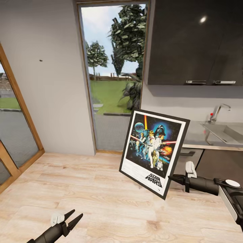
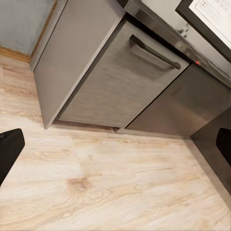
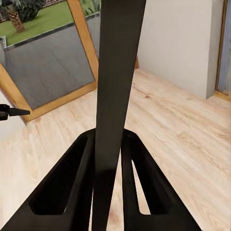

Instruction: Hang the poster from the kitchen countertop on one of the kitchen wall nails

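A wall nail (image 1: 41, 60) is seen high on the off-white wall at the left, and below it the left gripper (image 1: 75, 218) is held low over the wooden floor (image 1: 101, 189) with its fingers spread and nothing between them. Further right, the poster (image 1: 154, 151) is carried tilted in the air, clamped at its lower right edge by the right gripper (image 1: 172, 178), with the kitchen countertop (image 1: 195, 135) behind it.

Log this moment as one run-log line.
phase: carry | right claw: shut on poster edge, held tilted above floor | left claw: open | nail: bare
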